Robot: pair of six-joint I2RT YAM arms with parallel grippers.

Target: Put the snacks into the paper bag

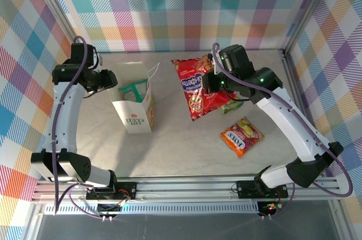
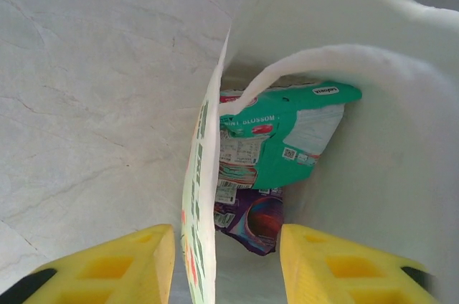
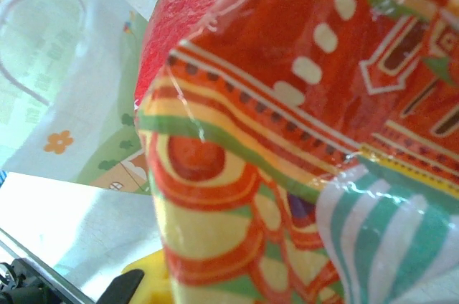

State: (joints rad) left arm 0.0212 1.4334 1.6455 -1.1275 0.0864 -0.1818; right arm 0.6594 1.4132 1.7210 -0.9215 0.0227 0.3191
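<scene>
Left wrist: paper bag [image 2: 401, 139] holds teal-white pkt [image 2: 287, 132], purple pkt [image 2: 258, 221] (underneath).

Left arm [image 1: 63, 110] arched up from its base toward the left side of the paper bag [image 1: 133, 116]. Left gripper [image 1: 111, 80] sat at the bag's left rim, yellow fingers [image 2: 122, 264] parted, one either side of the wall. Right arm [image 1: 288, 121] stretched in from the bag's right, right gripper [image 1: 208, 83] clamped on the red packet [image 1: 194, 90].
</scene>
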